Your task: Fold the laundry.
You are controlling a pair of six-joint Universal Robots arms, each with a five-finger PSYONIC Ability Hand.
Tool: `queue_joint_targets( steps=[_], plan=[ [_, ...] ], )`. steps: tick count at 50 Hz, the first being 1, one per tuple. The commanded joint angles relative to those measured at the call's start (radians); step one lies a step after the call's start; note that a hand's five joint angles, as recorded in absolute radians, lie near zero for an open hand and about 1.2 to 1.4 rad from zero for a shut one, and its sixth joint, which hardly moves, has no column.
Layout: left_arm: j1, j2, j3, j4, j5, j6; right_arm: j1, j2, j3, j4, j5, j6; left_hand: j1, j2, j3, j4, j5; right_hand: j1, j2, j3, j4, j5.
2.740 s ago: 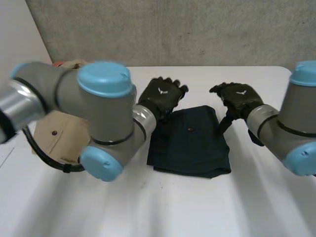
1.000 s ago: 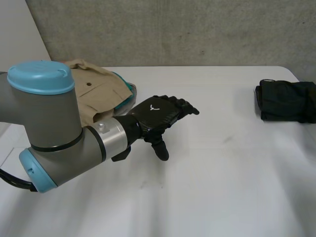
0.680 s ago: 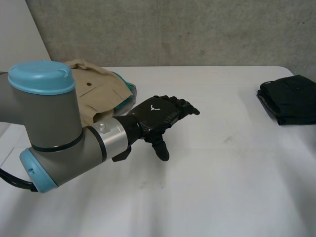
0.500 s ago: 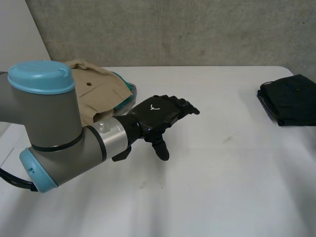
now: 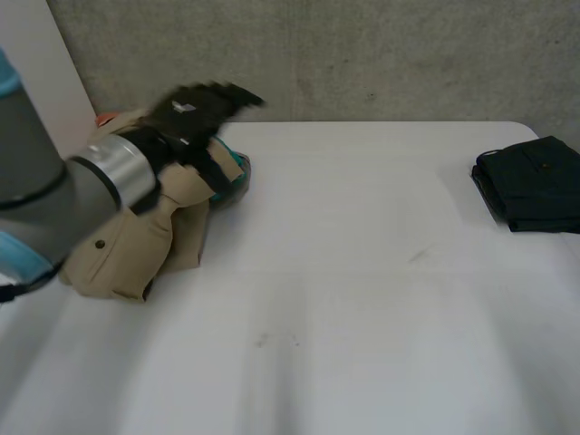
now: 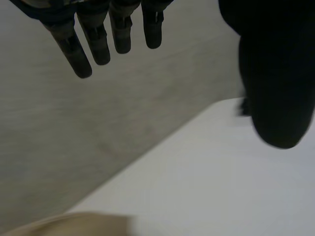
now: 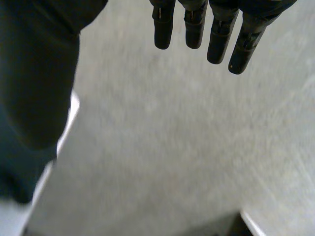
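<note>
Nearest the robot, the white desk (image 5: 344, 299) lies bare. On its left side sits the crumpled beige garment (image 5: 136, 245), the piece not yet folded; a small dark button (image 5: 100, 243) shows on its near part. Its long axis runs from the near left corner slantwise toward the far middle, and at its far end it lies over a bit of teal cloth (image 5: 237, 168). The left hand (image 5: 195, 113) hovers above that far end, off the cloth. Its fingers (image 6: 98, 44) are straight and spread, the thumb (image 6: 275, 88) stands apart, and nothing is held. The fingertips point away toward the grey wall (image 5: 362, 54), so the garment lies beneath and behind them, back toward the robot. By my reckoning the hand must come down and back to take an edge. It is plainly the nearer hand for this piece. A pale mark sits on its back, too blurred to read, and no other writing or label can be made out. At the right edge of the desk, well apart, rests the folded dark garment (image 5: 535, 186), seemingly done. The right hand (image 7: 219, 46) is likewise wide open and empty, facing the wall.
</note>
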Motion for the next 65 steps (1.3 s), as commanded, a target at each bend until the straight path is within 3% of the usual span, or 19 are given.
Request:
queue_joint_targets(
  steps=[1,5,14,15,19,20,21,27,33,39,43,46,48,50,51,57,62,65],
  plan=[
    [0.157,-0.170,0.092,0.100,-0.102,0.068,0.109,-0.198,0.152,-0.055,-0.181,0.233,0.002,-0.009,-0.015,-0.008,-0.026,-0.025,-0.042,-0.039,-0.060,-0.059],
    [0.229,-0.270,0.121,0.120,-0.109,0.165,0.189,-0.287,0.275,-0.115,-0.245,0.241,0.008,-0.003,-0.009,-0.002,-0.020,-0.025,-0.042,-0.039,-0.060,-0.059],
    [0.244,-0.387,0.135,0.112,-0.108,0.323,0.391,-0.287,0.410,-0.172,-0.247,0.196,0.149,0.138,0.131,0.138,0.120,-0.025,-0.042,-0.039,-0.060,-0.059],
    [0.241,-0.392,0.133,0.115,-0.108,0.326,0.407,-0.283,0.424,-0.174,-0.245,0.175,0.222,0.211,0.204,0.211,0.193,-0.025,-0.042,-0.039,-0.060,-0.059],
    [0.228,-0.406,0.136,0.120,-0.108,0.328,0.416,-0.255,0.446,-0.171,-0.238,0.110,0.893,0.882,0.876,0.883,0.865,-0.025,-0.042,-0.039,-0.060,-0.059],
    [0.214,-0.406,0.136,0.122,-0.108,0.329,0.416,-0.243,0.449,-0.171,-0.236,0.096,1.186,1.175,1.168,1.175,1.157,-0.025,-0.042,-0.039,-0.060,-0.059],
    [0.206,-0.404,0.138,0.122,-0.108,0.329,0.413,-0.234,0.449,-0.171,-0.232,0.086,1.203,1.192,1.185,1.192,1.174,-0.025,-0.042,-0.039,-0.060,-0.059],
    [0.117,-0.370,0.129,0.122,-0.137,0.315,0.410,-0.212,0.443,-0.171,-0.202,0.061,1.203,1.192,1.185,1.192,1.174,-0.025,-0.042,-0.039,-0.060,-0.059],
    [-0.054,-0.173,0.064,0.120,-0.167,0.211,0.408,-0.221,0.432,-0.172,-0.179,0.063,1.203,1.192,1.185,1.192,1.174,-0.025,-0.042,-0.039,-0.060,-0.059],
    [-0.270,-0.108,0.040,0.131,-0.169,-0.061,0.408,-0.226,0.417,-0.172,-0.135,0.066,1.203,1.192,1.185,1.192,1.174,-0.025,-0.042,-0.039,-0.060,-0.059],
    [-0.395,-0.158,0.033,0.166,-0.171,-0.245,0.408,-0.224,0.407,-0.172,-0.100,0.069,1.203,1.192,1.185,1.192,1.174,-0.025,-0.042,-0.039,-0.060,-0.059],
    [-0.459,-0.226,0.038,0.192,-0.171,-0.313,0.411,-0.224,0.401,-0.171,-0.089,0.069,1.203,1.192,1.185,1.192,1.174,-0.025,-0.042,-0.039,-0.060,-0.059],
    [-0.510,-0.280,0.053,0.209,-0.180,-0.356,0.413,-0.223,0.400,-0.169,-0.089,0.070,0.611,0.600,0.593,0.600,0.582,-0.025,-0.042,-0.039,-0.060,-0.059],
    [-0.521,-0.283,0.056,0.214,-0.190,-0.361,0.414,-0.223,0.400,-0.166,-0.089,0.072,0.093,0.082,0.075,0.082,0.064,-0.025,-0.042,-0.039,-0.060,-0.059],
    [-0.516,-0.275,0.053,0.214,-0.206,-0.360,0.414,-0.221,0.400,-0.164,-0.089,0.072,0.035,0.024,0.018,0.025,0.007,-0.025,-0.042,-0.039,-0.060,-0.059],
    [-0.455,-0.191,0.029,0.208,-0.261,-0.352,0.411,-0.223,0.397,-0.132,-0.093,0.072,0.035,0.024,0.017,0.024,0.006,-0.025,-0.042,-0.039,-0.060,-0.059],
    [-0.279,-0.052,-0.049,0.208,-0.255,-0.349,0.414,-0.221,0.374,-0.062,-0.098,0.072,0.052,0.041,0.035,0.042,0.024,-0.025,-0.042,-0.039,-0.060,-0.059],
    [-0.221,-0.018,-0.072,0.200,-0.253,-0.349,0.419,-0.214,0.348,0.038,-0.101,0.073,0.070,0.059,0.052,0.059,0.042,-0.025,-0.042,-0.039,-0.060,-0.059]
  ],
)
